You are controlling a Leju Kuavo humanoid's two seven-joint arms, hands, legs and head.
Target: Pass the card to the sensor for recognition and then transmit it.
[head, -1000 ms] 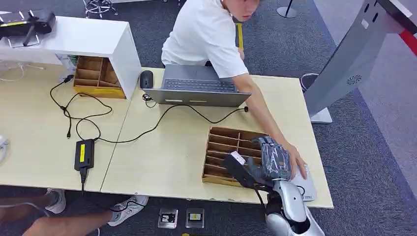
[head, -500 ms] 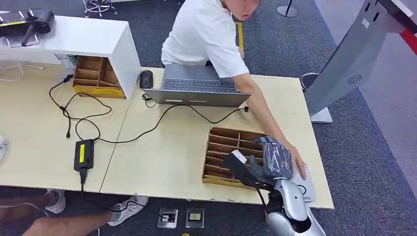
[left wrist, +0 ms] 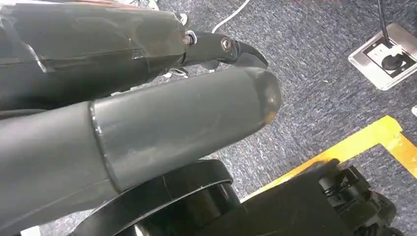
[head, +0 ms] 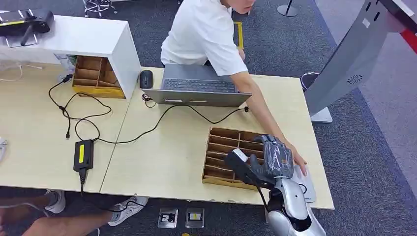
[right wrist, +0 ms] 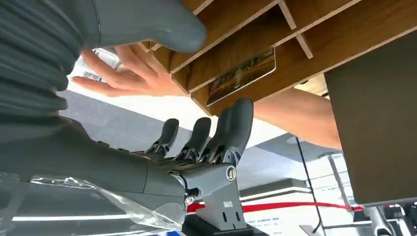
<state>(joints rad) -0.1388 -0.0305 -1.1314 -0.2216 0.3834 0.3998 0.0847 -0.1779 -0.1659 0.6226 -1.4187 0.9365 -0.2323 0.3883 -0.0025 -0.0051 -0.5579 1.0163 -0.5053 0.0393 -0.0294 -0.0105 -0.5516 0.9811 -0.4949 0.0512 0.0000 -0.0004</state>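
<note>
My right hand (head: 268,160) hovers over the near right part of the compartmented wooden organiser tray (head: 221,147), fingers (right wrist: 231,130) spread and holding nothing. The printed rectangular card (right wrist: 241,74) leans tilted in a tray slot just beyond my fingertips. A person's hand (head: 296,160) rests on the flat white sensor pad (head: 307,184) to the right.

Silver right arm (head: 291,206), grey ribbed right hand (head: 271,160), dark fingers (right wrist: 231,129)
</note>
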